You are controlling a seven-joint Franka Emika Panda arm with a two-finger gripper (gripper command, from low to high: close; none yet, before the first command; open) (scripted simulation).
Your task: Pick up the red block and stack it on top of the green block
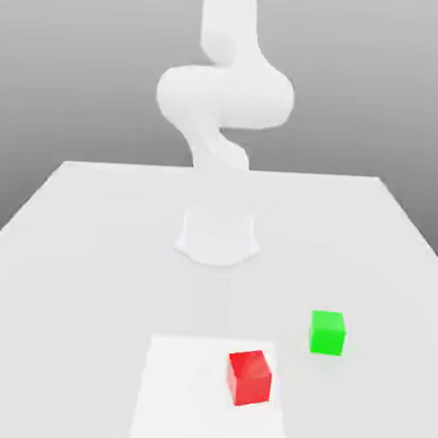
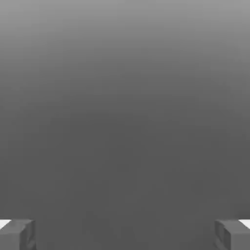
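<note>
Red block [image 1: 249,378] is seen resting on the white table [image 1: 76,251], near the green block [image 1: 327,333] but apart from it. The gripper [image 2: 125,234] is spread wide, and nothing is grasped.

White robot arm [image 1: 223,101] reared up, folded at elbow.
Two-finger gripper [image 2: 125,234] spread wide, grey fingertips [image 2: 17,234] far apart, nothing between them.

A pale white table [image 1: 94,252] spreads under a grey backdrop [image 1: 77,61], with a brighter white square patch [image 1: 182,392] on its near part.
</note>
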